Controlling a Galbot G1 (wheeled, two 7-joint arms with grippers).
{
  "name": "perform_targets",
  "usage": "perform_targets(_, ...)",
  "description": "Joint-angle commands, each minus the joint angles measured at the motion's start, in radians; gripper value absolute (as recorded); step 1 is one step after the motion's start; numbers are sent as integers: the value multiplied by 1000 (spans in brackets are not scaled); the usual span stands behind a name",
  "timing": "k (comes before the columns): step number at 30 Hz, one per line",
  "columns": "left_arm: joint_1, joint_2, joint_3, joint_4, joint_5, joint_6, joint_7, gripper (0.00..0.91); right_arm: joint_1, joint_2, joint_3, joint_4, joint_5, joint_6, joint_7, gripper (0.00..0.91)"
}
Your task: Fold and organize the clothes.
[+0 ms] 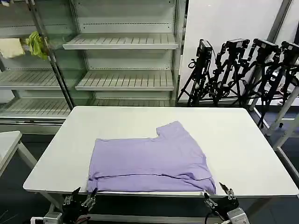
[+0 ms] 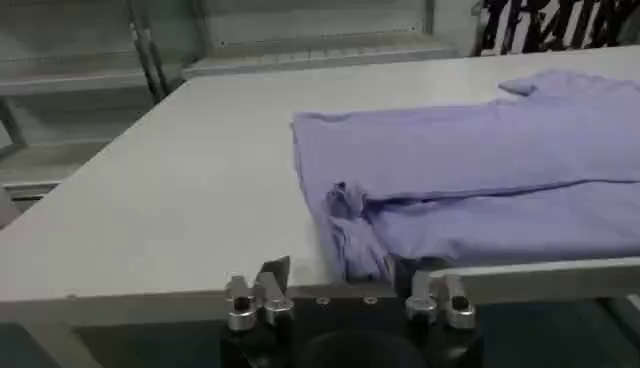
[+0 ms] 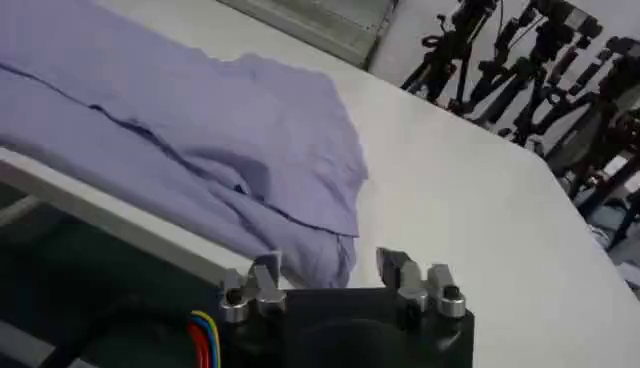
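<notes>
Both grippers hang at the near edge of the white surface [image 1: 243,140], the left gripper [image 1: 82,198] and right gripper [image 1: 219,196] each with jaws wide apart, holding nothing. Between them, along that near edge, lies the lavender T-shirt [image 1: 149,161], folded, one sleeve pointing toward the shelves [image 1: 121,60] behind.

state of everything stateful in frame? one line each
T-shirt: partly folded, lying flat on the table, near edge at the table's front edge, one sleeve sticking out at the back.
Left gripper: open, holding nothing, at the table's front edge by the shirt's left corner.
Right gripper: open, holding nothing, at the front edge by the shirt's right corner.
Shelves: mostly bare, cloths at the upper left.
</notes>
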Motion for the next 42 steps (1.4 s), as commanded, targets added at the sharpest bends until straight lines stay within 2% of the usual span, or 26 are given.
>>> perform_targets(1,24,0,-16,-20,1,-3,-16,907,-3,-1,1,14,-1,0,5,907)
perform_targets(8,16,15,-59,-31,2,-3,-12,907,10,10,-6,13,2,0,4,907)
perform_targets(23,-120,28,-76,66,-19,-4,-11,907,12,38,-10,-1,-2,1,-2,907)
perform_targets(42,-83,37,-52,37,-17,-3,0,907,23,58,-21,-32,-2,2,-17,907)
